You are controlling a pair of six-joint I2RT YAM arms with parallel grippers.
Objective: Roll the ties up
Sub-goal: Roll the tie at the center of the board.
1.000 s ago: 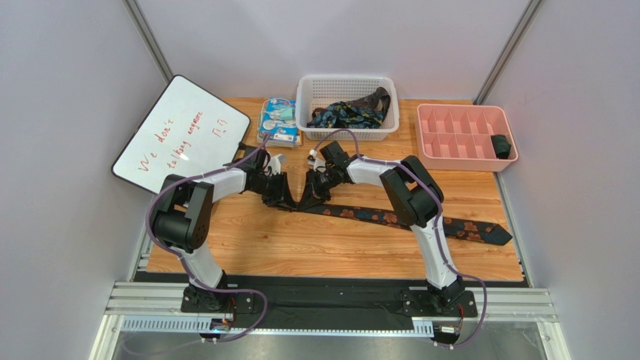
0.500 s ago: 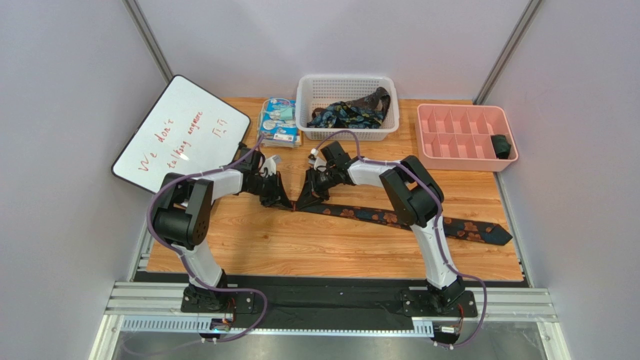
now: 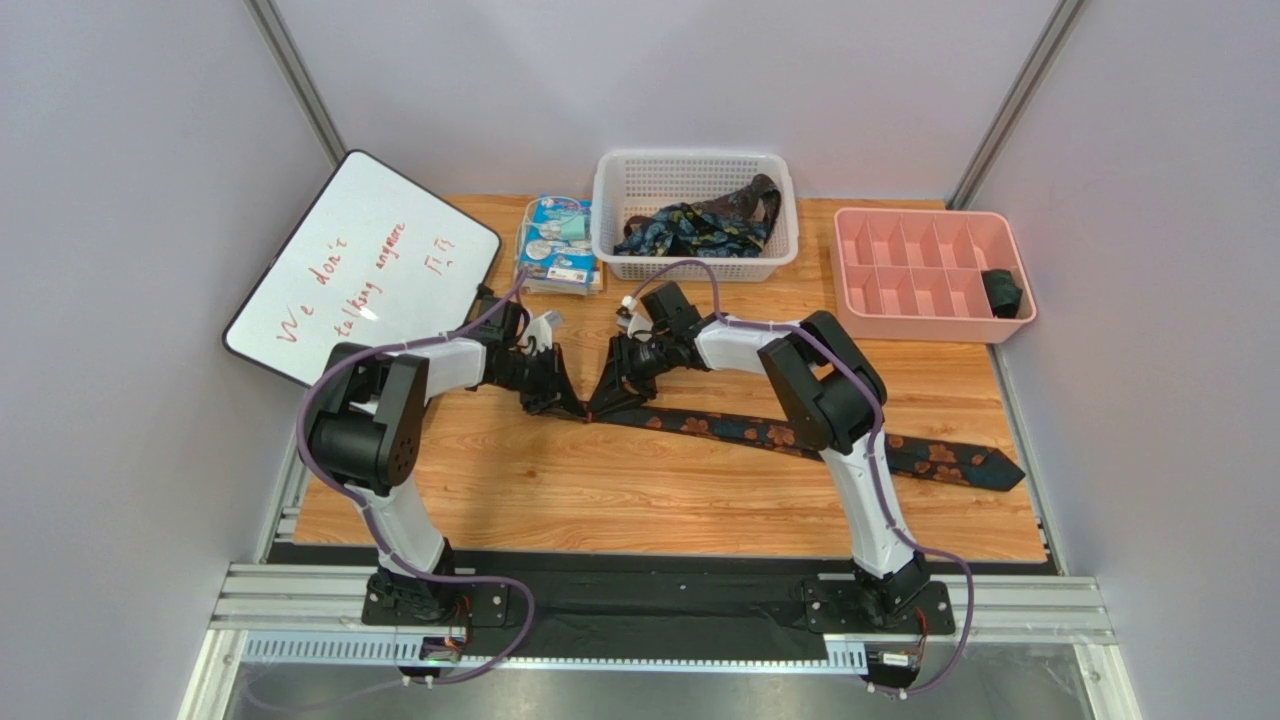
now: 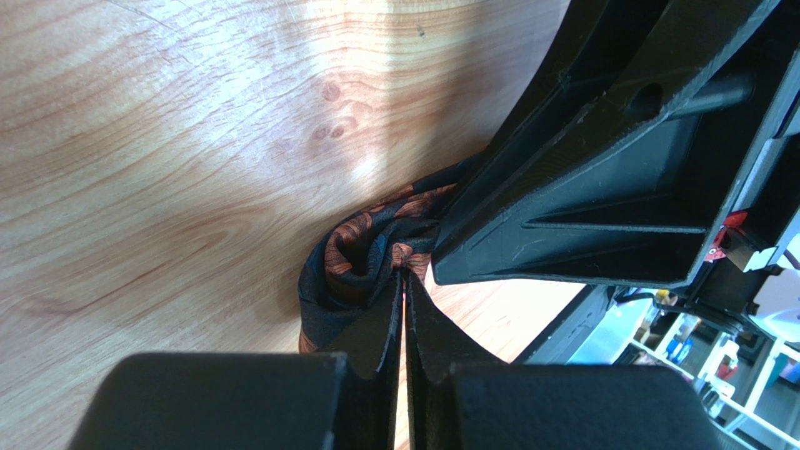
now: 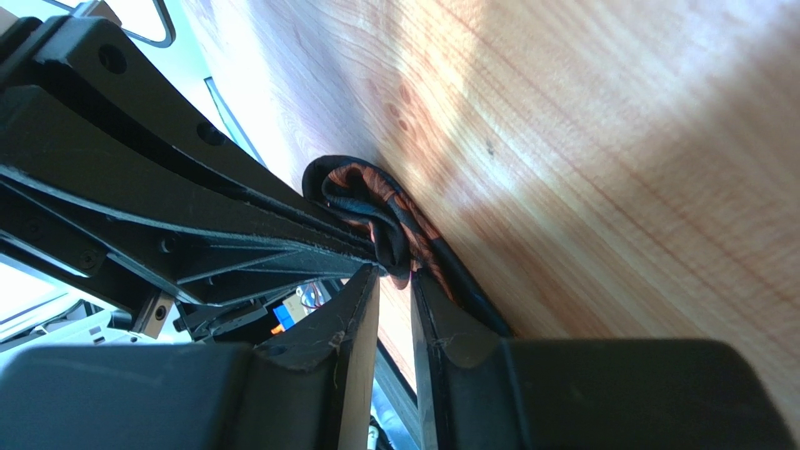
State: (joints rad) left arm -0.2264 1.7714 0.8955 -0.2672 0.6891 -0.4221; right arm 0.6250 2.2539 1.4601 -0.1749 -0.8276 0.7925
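The tie is long and narrow, of dark navy-black cloth marked with orange-brown floral blotches. It lies flat across the wooden table, running from the middle out to the right, where its broad pointed end rests near the table's right edge. Part of its length is hidden under the right arm. Its left end is turned up into a small loose curl of a few folds, dark on the outside with the orange pattern showing within, and this curl sits on the wood between the two grippers. The left gripper comes at the curl from the left. In its wrist view the fingers are pressed together with only a hairline between them, and the tips pinch a bit of the curl's edge. The right gripper meets the curl from the other side. In its wrist view the jaws stand a narrow way apart, with a fold of the curl lying right at their mouth and touching the tips; whether they press on it cannot be told. The two sets of fingers are close against each other at the curl. At the far edge, other ties lie heaped in a white basket, and a dark roll sits in a right-hand compartment of a pink tray.
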